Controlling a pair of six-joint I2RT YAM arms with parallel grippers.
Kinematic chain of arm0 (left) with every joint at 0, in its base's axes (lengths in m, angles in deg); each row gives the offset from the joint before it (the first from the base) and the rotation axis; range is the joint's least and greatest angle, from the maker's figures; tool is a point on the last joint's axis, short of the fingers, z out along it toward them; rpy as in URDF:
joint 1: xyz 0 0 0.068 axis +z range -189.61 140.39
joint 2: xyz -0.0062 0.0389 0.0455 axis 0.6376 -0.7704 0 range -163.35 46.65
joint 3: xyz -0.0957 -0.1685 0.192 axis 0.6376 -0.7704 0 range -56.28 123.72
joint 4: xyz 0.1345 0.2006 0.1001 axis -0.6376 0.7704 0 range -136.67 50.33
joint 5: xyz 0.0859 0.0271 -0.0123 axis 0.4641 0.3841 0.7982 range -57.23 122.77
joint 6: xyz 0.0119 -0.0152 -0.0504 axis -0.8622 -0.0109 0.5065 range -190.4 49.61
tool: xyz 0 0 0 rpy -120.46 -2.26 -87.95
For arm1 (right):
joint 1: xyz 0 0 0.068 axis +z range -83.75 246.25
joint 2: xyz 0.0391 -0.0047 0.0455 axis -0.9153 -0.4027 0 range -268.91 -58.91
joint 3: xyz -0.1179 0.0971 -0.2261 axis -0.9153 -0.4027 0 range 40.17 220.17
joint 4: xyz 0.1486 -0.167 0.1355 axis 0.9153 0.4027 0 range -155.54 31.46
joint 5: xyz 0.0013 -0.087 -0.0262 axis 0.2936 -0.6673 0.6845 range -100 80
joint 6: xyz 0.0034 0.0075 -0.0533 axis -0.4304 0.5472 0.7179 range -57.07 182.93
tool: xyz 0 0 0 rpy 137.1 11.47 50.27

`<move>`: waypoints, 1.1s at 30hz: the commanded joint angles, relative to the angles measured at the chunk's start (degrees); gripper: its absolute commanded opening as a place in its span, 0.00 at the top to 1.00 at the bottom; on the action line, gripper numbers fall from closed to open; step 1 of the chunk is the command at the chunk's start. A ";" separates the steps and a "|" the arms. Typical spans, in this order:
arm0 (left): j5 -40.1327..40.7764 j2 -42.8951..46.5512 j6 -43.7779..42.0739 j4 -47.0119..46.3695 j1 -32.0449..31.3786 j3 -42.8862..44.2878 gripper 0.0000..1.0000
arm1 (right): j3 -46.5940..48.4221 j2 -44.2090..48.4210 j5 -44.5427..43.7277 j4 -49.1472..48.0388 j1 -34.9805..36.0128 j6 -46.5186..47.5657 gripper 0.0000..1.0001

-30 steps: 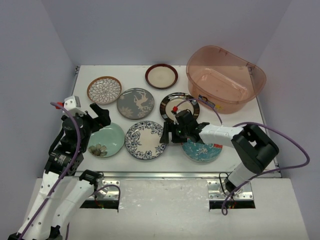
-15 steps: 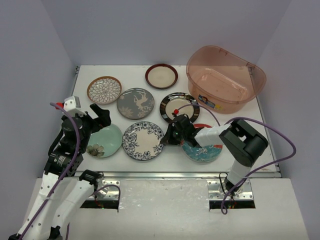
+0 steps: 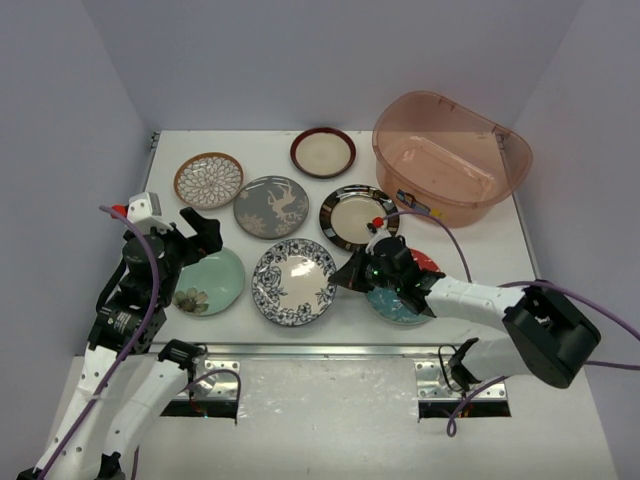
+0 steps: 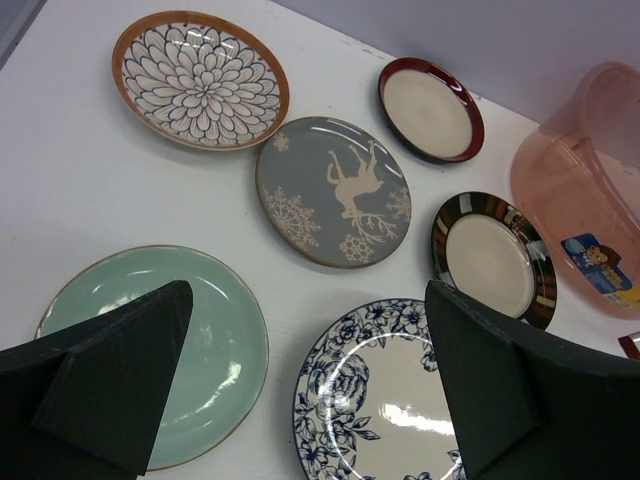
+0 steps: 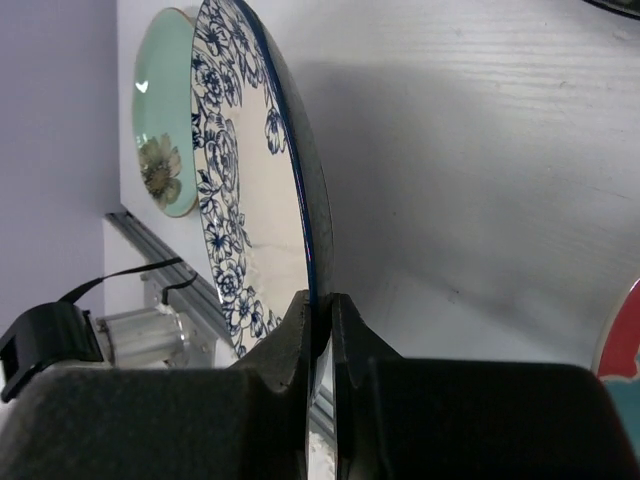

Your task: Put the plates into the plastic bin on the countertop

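Observation:
My right gripper (image 3: 347, 274) is shut on the right rim of the blue-white floral plate (image 3: 292, 283), and the wrist view shows that rim pinched between the fingertips (image 5: 320, 312) with the plate (image 5: 232, 190) tilted up off the countertop (image 3: 250, 316). The red-blue flower plate (image 3: 408, 302) lies partly hidden under that arm. My left gripper (image 3: 196, 236) hangs open over the mint green plate (image 4: 190, 330), holding nothing. The brown-white floral (image 3: 208, 179), grey deer (image 3: 271, 206), dark-red rimmed (image 3: 323, 152) and black-striped (image 3: 355, 217) plates lie flat. The plastic bin (image 3: 450, 155) stands at the back right.
Grey walls close in the countertop at the left, back and right. A metal rail (image 3: 330, 350) runs along its near edge. A purple cable (image 3: 440, 232) arches from the right wrist in front of the bin.
My right gripper has closed on the blue-white plate's rim and tipped that edge up. The right arm's elbow has swung down and to the right. The left arm has not moved.

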 commanded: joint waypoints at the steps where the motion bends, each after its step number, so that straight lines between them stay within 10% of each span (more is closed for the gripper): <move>1: -0.59 0.48 -0.59 -2.63 -0.40 -0.23 0.00 | 2.83 7.16 1.20 -8.18 -0.32 -2.13 1.00; 8: -0.24 0.56 -0.59 -2.54 -0.40 -0.32 0.00 | 5.63 11.88 5.21 -3.78 -5.75 -6.61 1.00; 20: 0.47 1.08 -0.41 -2.36 -0.49 -0.22 0.00 | 31.67 13.87 15.89 20.01 -36.27 -9.20 1.00; 33: 0.47 0.64 -0.41 -2.36 -0.77 -0.23 0.00 | 42.51 2.35 -1.03 23.57 -51.47 -12.26 1.00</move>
